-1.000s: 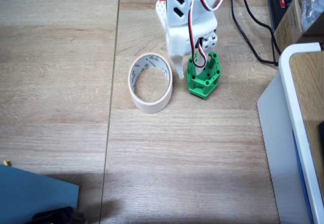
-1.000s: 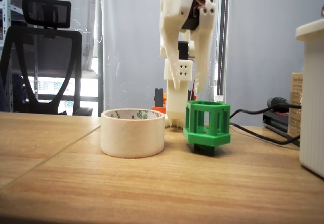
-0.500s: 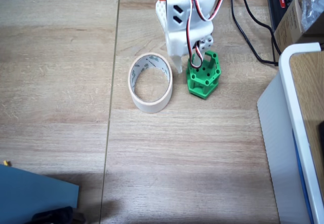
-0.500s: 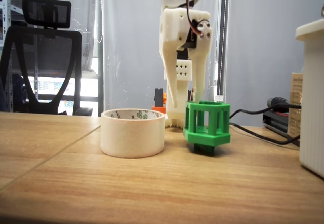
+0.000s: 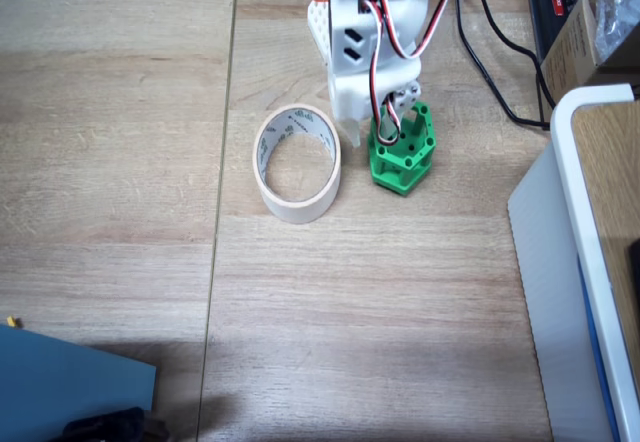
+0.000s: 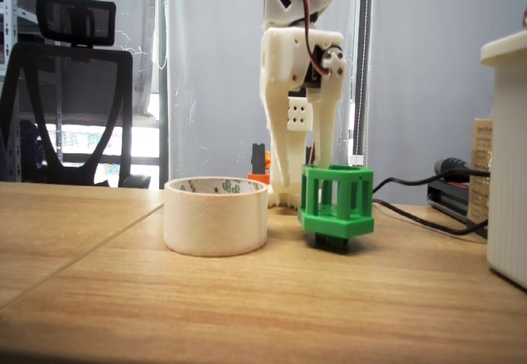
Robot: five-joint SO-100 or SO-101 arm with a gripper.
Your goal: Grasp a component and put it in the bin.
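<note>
**Component under open jaws, grasp not yet made**

Component, the green hexagonal cage, stands on the wooden table near its far edge, just right of the tape-ring bin in the top-down fixed view and apart from it. The gripper hangs spread above it; in the low fixed view one finger seems to drop outside the left wall, the other at or inside the top rim. Whether either touches, I cannot tell. To grip well, I judge it should sink further so both fingers overlap that wall, close squarely, then lift straight up clear of the ring before crossing.
</note>
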